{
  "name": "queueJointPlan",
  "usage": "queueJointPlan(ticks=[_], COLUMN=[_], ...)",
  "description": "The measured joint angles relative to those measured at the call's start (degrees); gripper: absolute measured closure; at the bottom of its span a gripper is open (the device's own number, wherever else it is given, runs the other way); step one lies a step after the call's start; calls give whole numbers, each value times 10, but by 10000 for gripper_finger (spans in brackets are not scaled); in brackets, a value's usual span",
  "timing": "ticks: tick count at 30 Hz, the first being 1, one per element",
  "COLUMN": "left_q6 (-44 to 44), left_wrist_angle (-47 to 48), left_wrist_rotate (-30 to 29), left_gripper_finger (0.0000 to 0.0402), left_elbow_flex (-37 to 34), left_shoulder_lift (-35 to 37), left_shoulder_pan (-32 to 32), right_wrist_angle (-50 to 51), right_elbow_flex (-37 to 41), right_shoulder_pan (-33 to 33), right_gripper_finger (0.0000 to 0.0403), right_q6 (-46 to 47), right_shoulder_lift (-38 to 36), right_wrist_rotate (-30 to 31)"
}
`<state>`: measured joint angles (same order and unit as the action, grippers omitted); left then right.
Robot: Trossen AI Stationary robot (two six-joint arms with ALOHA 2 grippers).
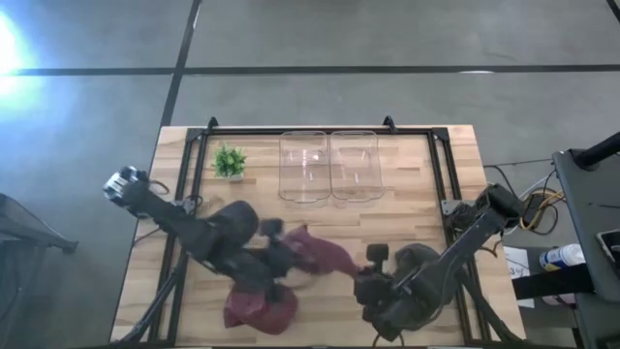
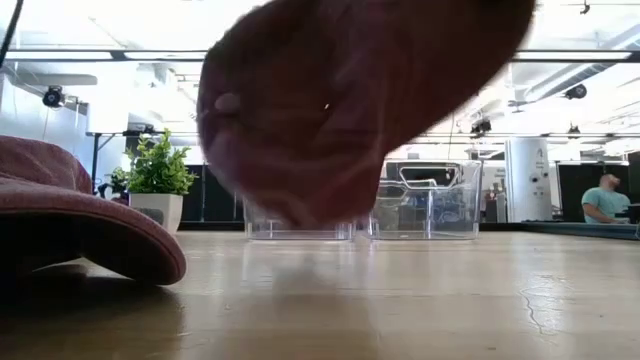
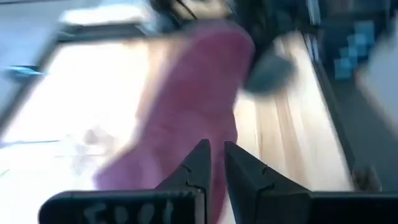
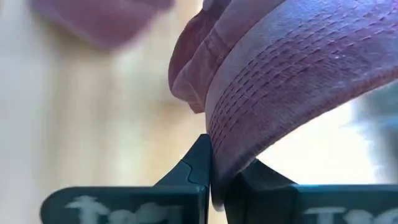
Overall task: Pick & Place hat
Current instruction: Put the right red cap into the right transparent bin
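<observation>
Grasp step: right end effector (image 4: 211,180) pinches the maroon fabric cap's stitched brim (image 4: 280,93); left end effector (image 3: 213,168) nearly pressed together at the cap. Next move: lift toward the clear plastic bins (image 1: 329,165), upper centre.

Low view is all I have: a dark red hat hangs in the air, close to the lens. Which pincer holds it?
Observer: The right pincer is shut on the brim of the lifted hat.
Operator: And the left pincer?
Observer: The left pincer pinches the same hat from its other side.
Operator: Where does the other hat lie?
Observer: The second hat lies at the near edge of the table, on the left arm's side.
</observation>
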<state>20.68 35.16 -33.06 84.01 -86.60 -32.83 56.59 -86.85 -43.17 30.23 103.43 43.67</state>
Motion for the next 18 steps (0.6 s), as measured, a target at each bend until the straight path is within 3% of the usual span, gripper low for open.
queueJointPlan(ticks=[5, 8, 12, 18], left_q6=[48, 56, 60, 83], left_wrist_angle=[-1, 1, 1, -6], left_wrist_rotate=[-129, -152, -87, 71], left_gripper_finger=[363, 363, 363, 363], left_elbow_flex=[-2, -8, -10, -20], left_shoulder_lift=[94, 129, 139, 90], left_shoulder_pan=[-26, -27, -4, 37], right_wrist_angle=[158, 181, 174, 122], right_elbow_flex=[-51, -58, -69, -76], right_shoulder_pan=[1, -2, -9, -8], right_gripper_finger=[389, 389, 389, 389], right_q6=[-237, -384, -522, -673], right_shoulder_lift=[31, 47, 59, 57], right_wrist_rotate=[118, 179, 240, 239])
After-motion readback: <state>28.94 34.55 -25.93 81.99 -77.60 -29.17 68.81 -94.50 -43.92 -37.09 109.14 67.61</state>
